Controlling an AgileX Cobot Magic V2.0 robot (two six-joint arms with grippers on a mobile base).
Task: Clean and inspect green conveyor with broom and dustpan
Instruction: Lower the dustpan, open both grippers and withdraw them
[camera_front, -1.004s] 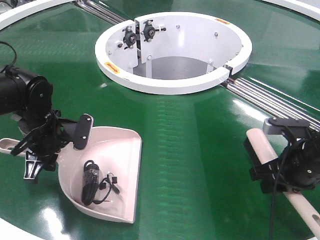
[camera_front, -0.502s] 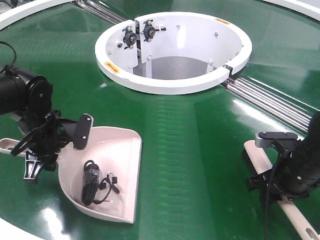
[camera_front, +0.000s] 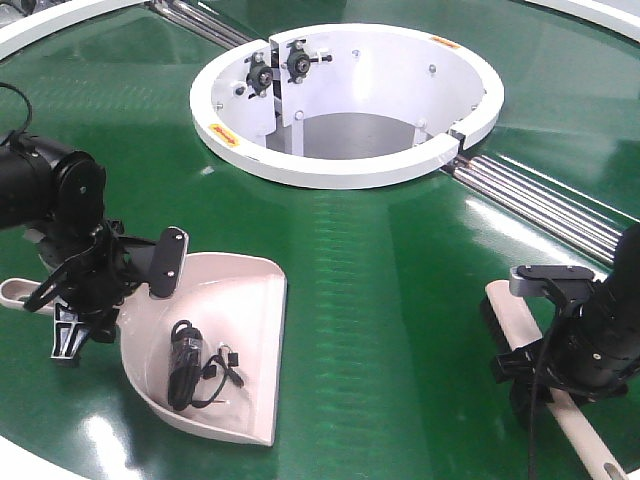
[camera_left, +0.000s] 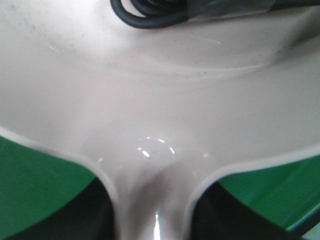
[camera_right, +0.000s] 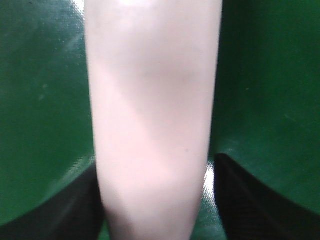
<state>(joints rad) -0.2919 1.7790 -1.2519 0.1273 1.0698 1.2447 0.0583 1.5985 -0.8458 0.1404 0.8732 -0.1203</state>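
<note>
The pale beige dustpan (camera_front: 240, 300) rests on the green conveyor (camera_front: 390, 290) at the lower left, lip toward the right. A coiled black cable (camera_front: 185, 365) lies inside it. My left gripper (camera_front: 125, 300) is shut on the dustpan where the handle meets the scoop; in the left wrist view that neck (camera_left: 152, 200) sits between the dark fingers, with the scoop (camera_left: 160, 100) ahead. At the lower right the beige broom (camera_front: 500, 305) lies low on the belt, and my right gripper (camera_front: 545, 350) is open around its handle (camera_right: 155, 90), which fills the right wrist view.
A white central ring (camera_front: 340, 170) with an open well stands at the top middle. Steel rollers (camera_front: 540, 195) run from the ring toward the right edge. The conveyor's white outer rim (camera_front: 40, 455) curves along the front left corner.
My right gripper has come down and toward the front with the broom, from held up off the belt to low on it. The dustpan has barely moved.
</note>
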